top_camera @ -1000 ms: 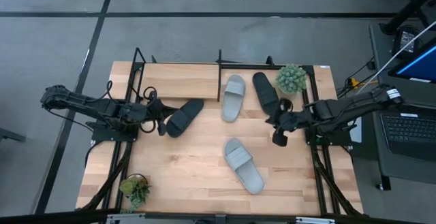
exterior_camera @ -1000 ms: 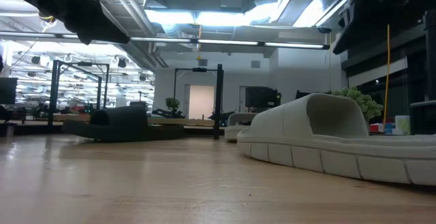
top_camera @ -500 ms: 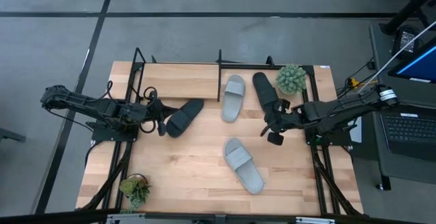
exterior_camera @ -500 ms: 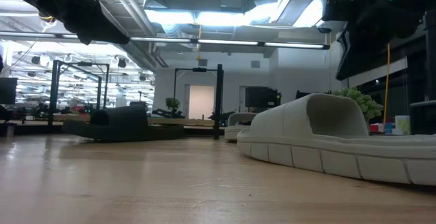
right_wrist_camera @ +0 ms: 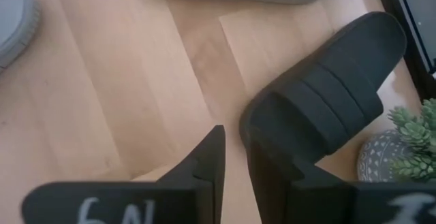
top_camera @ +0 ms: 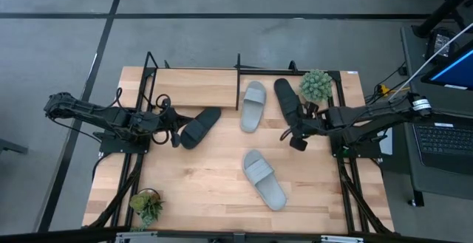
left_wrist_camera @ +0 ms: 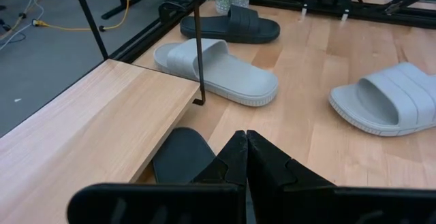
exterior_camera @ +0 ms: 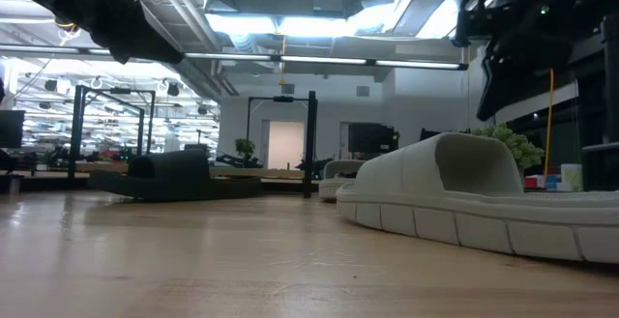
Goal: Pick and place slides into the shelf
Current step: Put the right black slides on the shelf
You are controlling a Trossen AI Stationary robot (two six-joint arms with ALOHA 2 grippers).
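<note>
A: The right gripper (top_camera: 290,137) is hanging over the toe end of the black slide (top_camera: 287,100) lying by the plant (top_camera: 315,85), to the right of the shelf (top_camera: 194,87). In its wrist view the fingers (right_wrist_camera: 210,157) are standing slightly spread, with one coming down beside the slide's rim.

B: Are they holding anything?

A: No, nothing is sitting between them. That narrow gap is the worry, I think: if they are descending like this, a tip could be landing on top of the sole and shoving it instead of straddling the edge.

B: And shoving it where?

A: Toward the plant pot, which is sitting just beside the slide's far end. A push could be tipping it, or skidding the slide against the frame's rods.

B: What about the left gripper (top_camera: 174,135)?

A: Its fingers (left_wrist_camera: 235,157) are pressed together and empty, pointing at the other black slide (top_camera: 200,126), which is lying on the table partly tucked under the shelf's board. A lift from there could be catching that slide on the board's edge.

B: The grey ones?

A: One grey slide (top_camera: 253,105) is lying at the shelf's right-hand post, near the right arm's black slide. The other grey slide (top_camera: 264,179) is resting out on the open table (top_camera: 192,191), well apart. A wide swing by the right arm could be clipping the nearer one.
</note>
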